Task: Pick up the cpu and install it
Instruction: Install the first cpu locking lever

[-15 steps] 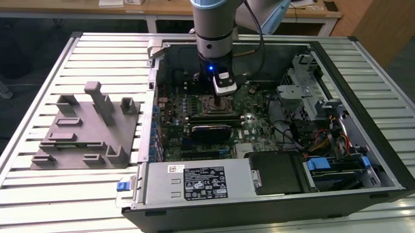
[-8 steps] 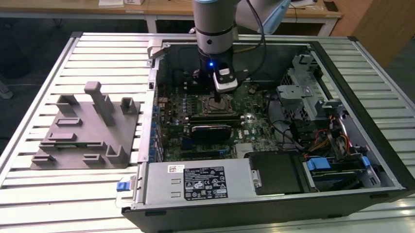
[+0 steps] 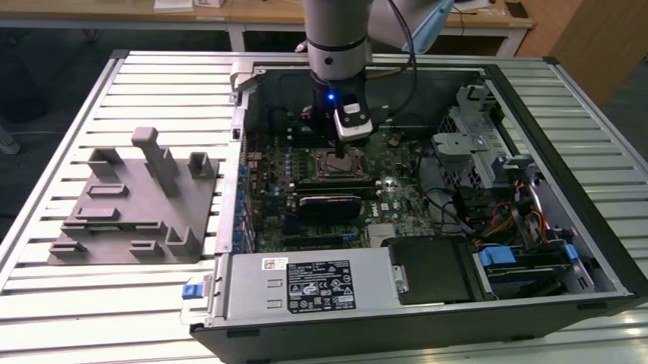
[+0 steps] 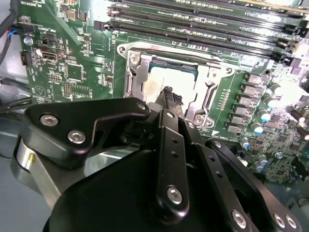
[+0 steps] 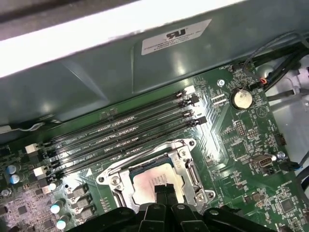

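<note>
Hanging straight down into the open computer case (image 3: 567,250), the gripper (image 3: 339,158) has its two black fingers (image 4: 170,96) pressed close together with no gap showing between their tips; the jaws are clenched with nothing visible between them; the tips stand over the cpu (image 5: 152,180), at or just above its shiny top, though whether they actually touch it cannot be told; the cpu lies flat inside the square metal-framed socket (image 5: 186,159) directly beneath the jaws, its silver-grey face showing on either side of the fingertips in both wrist views (image 4: 159,79); the socket's frame surrounds the chip on all sides around the jaws; just beyond the socket from the jaws run the long black memory slots (image 5: 125,133), parallel to one another on the green motherboard (image 5: 231,140); farther off from the jaws a round coin battery (image 5: 241,99) sits on the board; in the exterior view a black rectangular block (image 3: 329,205) lies on the board just beside the socket, toward the camera from the fingertips, and well apart from the jaws, outside the case, a grey moulded fixture (image 3: 136,205) rests on the slatted table (image 3: 61,121).
</note>
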Available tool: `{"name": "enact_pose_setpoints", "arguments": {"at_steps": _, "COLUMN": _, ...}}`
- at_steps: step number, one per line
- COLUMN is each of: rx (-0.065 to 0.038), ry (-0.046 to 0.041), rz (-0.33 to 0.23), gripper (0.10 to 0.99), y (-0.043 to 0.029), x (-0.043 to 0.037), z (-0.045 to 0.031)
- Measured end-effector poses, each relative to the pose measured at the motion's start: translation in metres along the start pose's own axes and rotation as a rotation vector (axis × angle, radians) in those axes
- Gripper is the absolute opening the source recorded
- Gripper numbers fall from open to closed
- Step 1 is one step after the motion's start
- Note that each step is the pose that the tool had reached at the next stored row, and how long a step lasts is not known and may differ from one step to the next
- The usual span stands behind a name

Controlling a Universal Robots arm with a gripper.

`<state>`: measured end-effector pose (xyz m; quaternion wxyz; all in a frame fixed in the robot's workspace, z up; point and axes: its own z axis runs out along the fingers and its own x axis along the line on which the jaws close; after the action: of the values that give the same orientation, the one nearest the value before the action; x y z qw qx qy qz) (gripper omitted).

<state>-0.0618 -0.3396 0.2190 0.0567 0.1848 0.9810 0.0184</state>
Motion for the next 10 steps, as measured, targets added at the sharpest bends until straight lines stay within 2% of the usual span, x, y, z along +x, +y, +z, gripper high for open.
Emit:
{"name": "enact_pose_setpoints", "arguments": {"at_steps": 5, "rx": 0.012, "ry": 0.0297, "rz": 0.0, "gripper": 0.106, "y": 0.0016, "x": -0.0044, "z": 0.002}}
{"name": "enact_pose_setpoints", "arguments": {"at_steps": 8, "rx": 0.015, "ry": 0.0383, "rz": 0.0, "gripper": 0.106, "y": 0.0027, "x": -0.0084, "z": 0.0036}}
{"name": "enact_pose_setpoints", "arguments": {"at_steps": 10, "rx": 0.016, "ry": 0.0394, "rz": 0.0, "gripper": 0.106, "y": 0.0029, "x": -0.009, "z": 0.0037}}
